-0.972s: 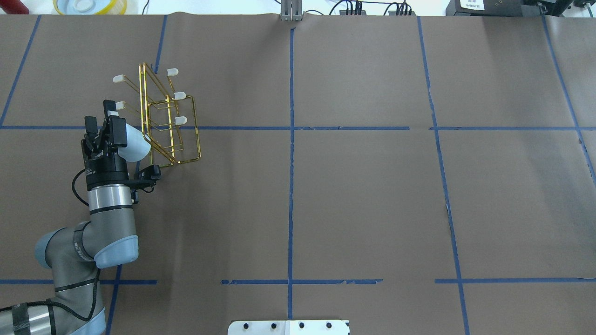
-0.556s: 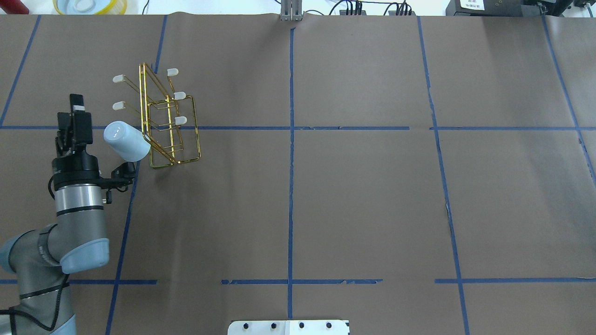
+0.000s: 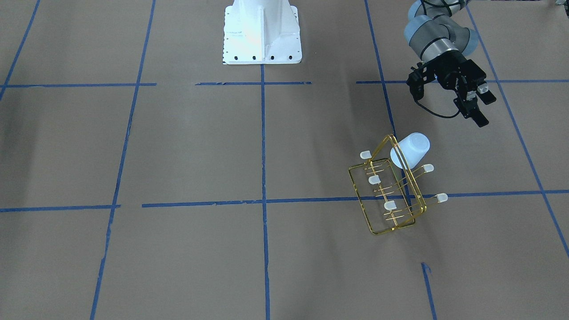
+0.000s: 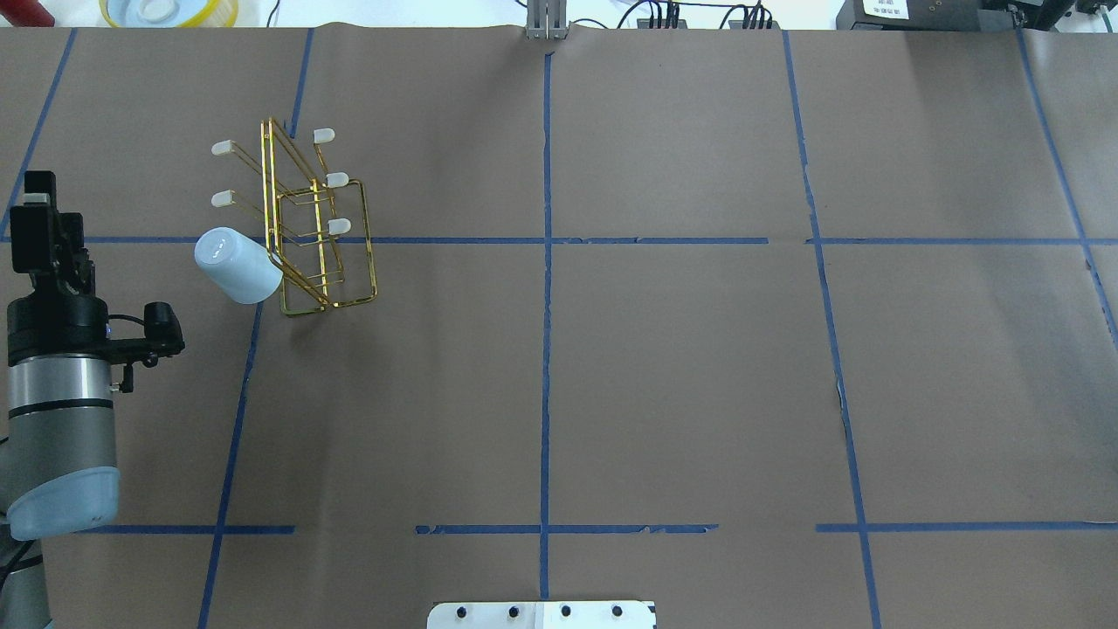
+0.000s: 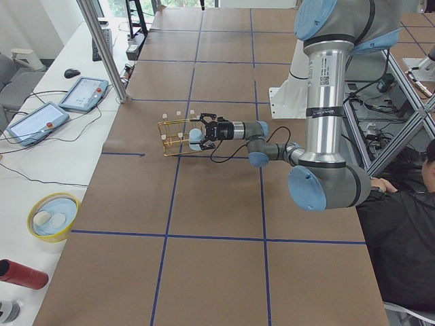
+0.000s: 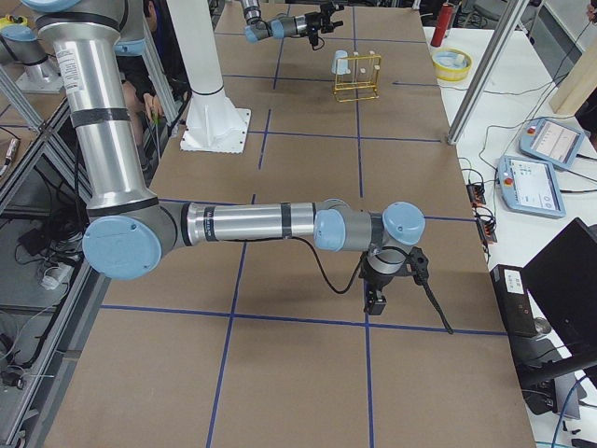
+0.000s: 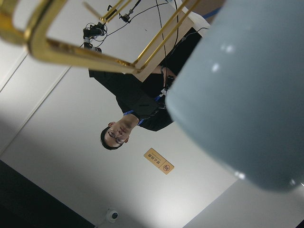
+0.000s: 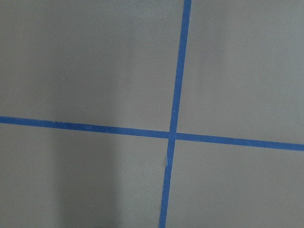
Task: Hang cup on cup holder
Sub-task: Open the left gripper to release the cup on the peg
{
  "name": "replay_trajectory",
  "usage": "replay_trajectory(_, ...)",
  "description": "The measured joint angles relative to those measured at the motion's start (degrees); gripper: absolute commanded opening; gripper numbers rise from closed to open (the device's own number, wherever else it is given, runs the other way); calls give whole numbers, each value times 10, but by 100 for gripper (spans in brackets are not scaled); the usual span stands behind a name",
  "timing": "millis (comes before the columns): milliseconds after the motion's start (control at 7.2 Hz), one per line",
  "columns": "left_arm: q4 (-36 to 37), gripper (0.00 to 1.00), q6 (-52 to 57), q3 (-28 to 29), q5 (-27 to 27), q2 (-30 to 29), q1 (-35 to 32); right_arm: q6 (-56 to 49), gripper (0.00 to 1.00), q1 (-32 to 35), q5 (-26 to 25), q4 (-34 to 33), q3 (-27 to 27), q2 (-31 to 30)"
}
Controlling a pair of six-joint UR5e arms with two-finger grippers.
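The pale blue cup (image 4: 238, 266) hangs tilted, mouth toward the frame, on a lower prong of the gold wire cup holder (image 4: 327, 240), which stands on the table's left part. Both also show in the front view, the cup (image 3: 411, 150) on the holder (image 3: 391, 195). My left gripper (image 4: 44, 205) is open and empty, well to the left of the cup; it also shows in the front view (image 3: 484, 110). The left wrist view shows the cup (image 7: 247, 90) and gold wire (image 7: 71, 47) close up. My right gripper (image 6: 376, 301) hangs low over bare table, empty, and I cannot tell whether it is open.
A yellow-rimmed bowl (image 4: 166, 10) and a red cylinder (image 4: 26, 10) lie beyond the table's far left edge. The white robot base plate (image 4: 541, 614) sits at the near middle. An operator (image 5: 408, 238) sits beside the robot. Blue tape lines cross the brown table cover.
My left gripper let go of the cup and drew back to the left, away from the holder. The cup stays on the prong. The holder has not moved.
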Motion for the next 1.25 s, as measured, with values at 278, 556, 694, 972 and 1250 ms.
replay_trajectory(278,-25,100,-166,-13,-66,15,0,0,100,0,0,0,0,0)
replay_trajectory(556,-39,100,-339,-21,-137,25,0,0,100,0,0,0,0,0)
replay_trajectory(694,-50,100,-412,-27,-167,32,0,0,100,0,0,0,0,0)
replay_trajectory(972,-66,100,-574,-31,-199,40,0,0,100,0,0,0,0,0)
replay_trajectory(1250,-99,100,-705,-39,-258,41,0,0,100,0,0,0,0,0)
